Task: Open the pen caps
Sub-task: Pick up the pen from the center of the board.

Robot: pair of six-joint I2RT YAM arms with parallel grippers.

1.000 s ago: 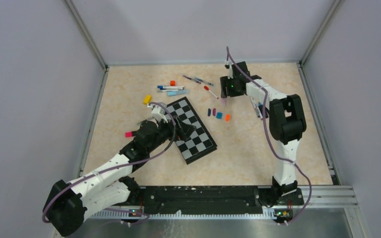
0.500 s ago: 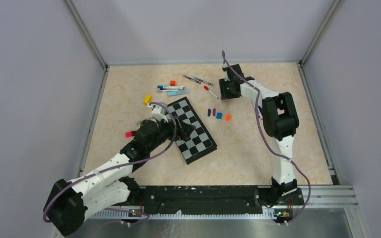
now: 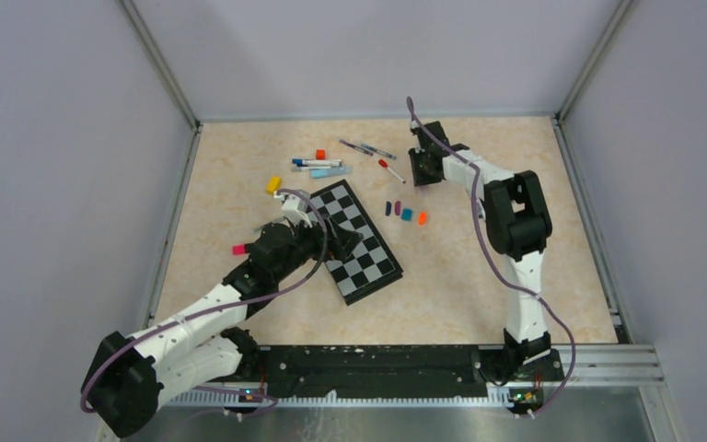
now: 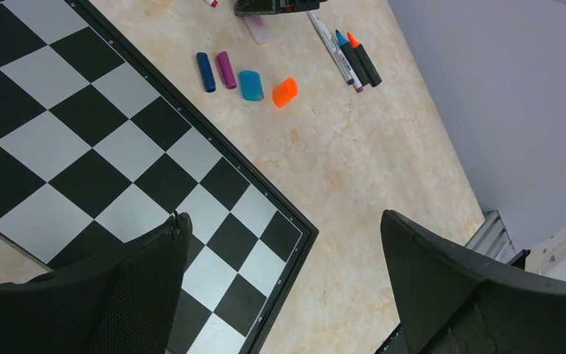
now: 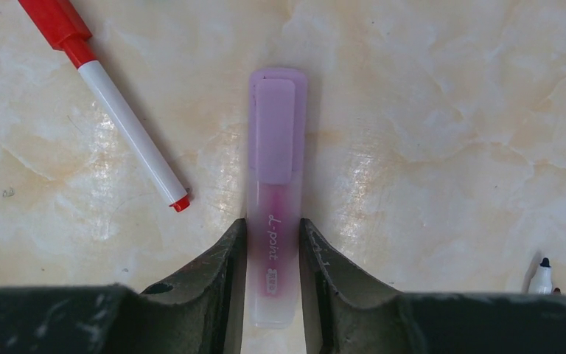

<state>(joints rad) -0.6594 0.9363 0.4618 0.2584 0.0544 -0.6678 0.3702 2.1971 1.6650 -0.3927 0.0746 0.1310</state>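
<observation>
The lilac cap (image 5: 274, 129) is on its highlighter (image 5: 273, 243), which lies flat on the desk (image 5: 449, 110) toward the far right side. In the wrist view the cap end points away from the camera. The right tool (image 5: 273, 228) is down at the desk with its two fingers narrow and pressed against both sides of the highlighter's clear body, just below the cap, so it looks like it's gripping the barrel and not the cap itself.

Right beside that, to the left, a red-and-white pen (image 5: 110, 103) lies at an angle, not touching the highlighter.

A bit nearer in there's a little row of loose caps on the desk: blue cap (image 4: 205, 71), purple cap (image 4: 226, 69), teal cap (image 4: 250, 85) and orange cap (image 4: 284, 92). The blue and purple ones are almost side by side, and the orange one is tipped a bit. Off to their right lie four pens (image 4: 350, 55) bunched together, two of them showing bare coloured tips.

The left tool (image 4: 284, 221) hangs wide open with nothing in it, over the middle of the chessboard (image 4: 81, 133).
</observation>
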